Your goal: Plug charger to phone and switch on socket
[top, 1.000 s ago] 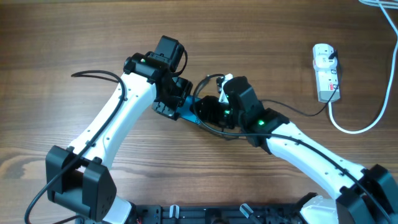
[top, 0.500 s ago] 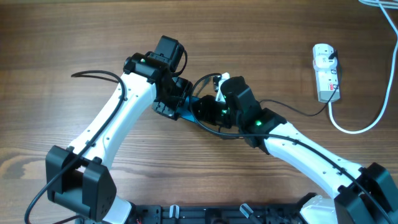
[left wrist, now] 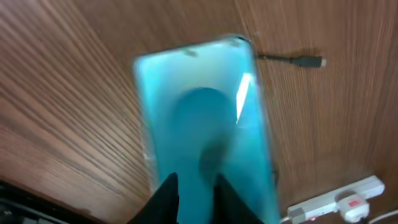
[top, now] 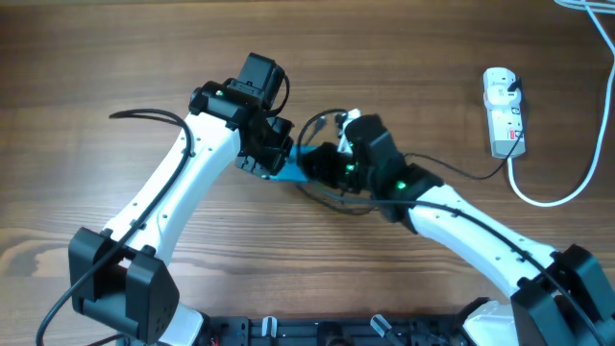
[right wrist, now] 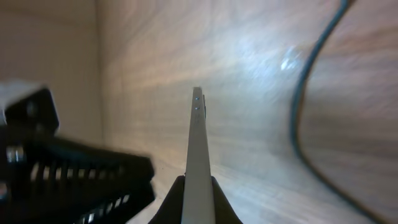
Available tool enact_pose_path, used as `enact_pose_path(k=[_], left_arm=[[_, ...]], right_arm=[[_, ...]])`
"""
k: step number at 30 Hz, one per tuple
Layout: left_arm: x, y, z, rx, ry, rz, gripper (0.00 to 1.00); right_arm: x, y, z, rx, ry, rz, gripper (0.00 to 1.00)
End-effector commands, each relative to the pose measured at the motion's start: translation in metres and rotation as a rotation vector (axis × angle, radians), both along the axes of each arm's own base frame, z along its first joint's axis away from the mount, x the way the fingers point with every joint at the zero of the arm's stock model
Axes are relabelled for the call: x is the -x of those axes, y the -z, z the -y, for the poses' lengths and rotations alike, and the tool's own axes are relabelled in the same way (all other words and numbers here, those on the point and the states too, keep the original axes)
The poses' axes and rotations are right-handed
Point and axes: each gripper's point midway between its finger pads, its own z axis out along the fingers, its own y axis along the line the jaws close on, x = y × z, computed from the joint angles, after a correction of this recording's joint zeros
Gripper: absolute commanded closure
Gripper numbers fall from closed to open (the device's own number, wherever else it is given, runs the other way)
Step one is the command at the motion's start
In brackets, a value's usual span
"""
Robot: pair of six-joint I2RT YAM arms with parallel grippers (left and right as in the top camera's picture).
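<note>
The phone [top: 291, 172] shows as a turquoise sliver between the two grippers at the table's middle. In the left wrist view its blue screen [left wrist: 199, 124] fills the middle of the frame, blurred. My right gripper [top: 319, 168] is shut on the phone, which the right wrist view shows edge-on [right wrist: 198, 143] between its fingers [right wrist: 198, 190]. My left gripper [top: 272, 161] is right beside the phone, its fingers [left wrist: 196, 199] a little apart in front of the screen. The charger's metal-tipped plug [left wrist: 309, 61] lies loose on the wood, and its black cable [top: 471, 176] runs to the socket [top: 504, 113] at the right.
A thick white lead [top: 567, 197] loops from the socket along the right edge. The socket also shows in the left wrist view [left wrist: 339, 205]. The black cable [right wrist: 308, 118] curves over the wood right of the phone. The left arm's black cable [top: 144, 113] lies at the left.
My right gripper has shifted a little with the phone. The left arm has hardly moved.
</note>
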Motion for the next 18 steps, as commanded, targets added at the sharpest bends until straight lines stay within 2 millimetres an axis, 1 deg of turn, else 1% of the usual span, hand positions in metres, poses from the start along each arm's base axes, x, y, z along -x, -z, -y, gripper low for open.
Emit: enact_pose_path(k=[1, 3, 4, 5, 7, 8, 9, 10, 11, 12, 13, 16, 18], left_arm=[[-0.009, -0.018, 0.021, 0.091, 0.268, 0.142, 0.66], [-0.016, -0.033, 0.047, 0.22, 0.433, 0.251, 0.55], [-0.02, -0.042, 0.06, 0.287, 0.491, 0.304, 0.47], [-0.022, -0.05, 0.069, 0.338, 0.525, 0.34, 0.41], [-0.024, -0.06, 0.077, 0.411, 0.542, 0.367, 0.34], [-0.026, -0.072, 0.082, 0.496, 0.554, 0.392, 0.32], [-0.029, -0.082, 0.085, 0.557, 0.563, 0.417, 0.3], [-0.031, -0.098, 0.089, 0.65, 0.581, 0.453, 0.27], [-0.034, -0.108, 0.09, 0.708, 0.579, 0.471, 0.25], [-0.036, -0.117, 0.089, 0.76, 0.548, 0.46, 0.23], [-0.038, -0.123, 0.088, 0.798, 0.51, 0.438, 0.21], [-0.04, -0.13, 0.09, 0.842, 0.46, 0.404, 0.21], [-0.04, -0.13, 0.089, 0.843, 0.455, 0.399, 0.21]], right_arm=[[-0.025, -0.042, 0.028, -0.044, 0.089, 0.105, 0.96], [-0.033, -0.065, 0.049, -0.055, 0.165, 0.156, 0.96], [-0.036, -0.077, 0.065, -0.054, 0.239, 0.17, 0.96], [-0.039, -0.09, 0.086, -0.047, 0.346, 0.183, 0.96], [-0.039, -0.112, 0.12, -0.058, 0.538, 0.203, 0.96], [-0.035, -0.124, 0.138, -0.114, 0.673, 0.176, 0.96], [-0.031, -0.13, 0.15, -0.193, 0.782, 0.118, 0.96], [-0.026, -0.133, 0.154, -0.284, 0.856, 0.048, 0.96], [-0.024, -0.136, 0.154, -0.334, 0.88, 0.014, 0.96], [-0.023, -0.138, 0.149, -0.386, 0.875, -0.025, 0.96], [-0.023, -0.136, 0.142, -0.426, 0.869, -0.076, 0.96], [-0.029, -0.132, 0.13, -0.483, 0.855, -0.136, 0.96], [-0.035, -0.134, 0.116, -0.513, 0.793, -0.147, 0.96]])
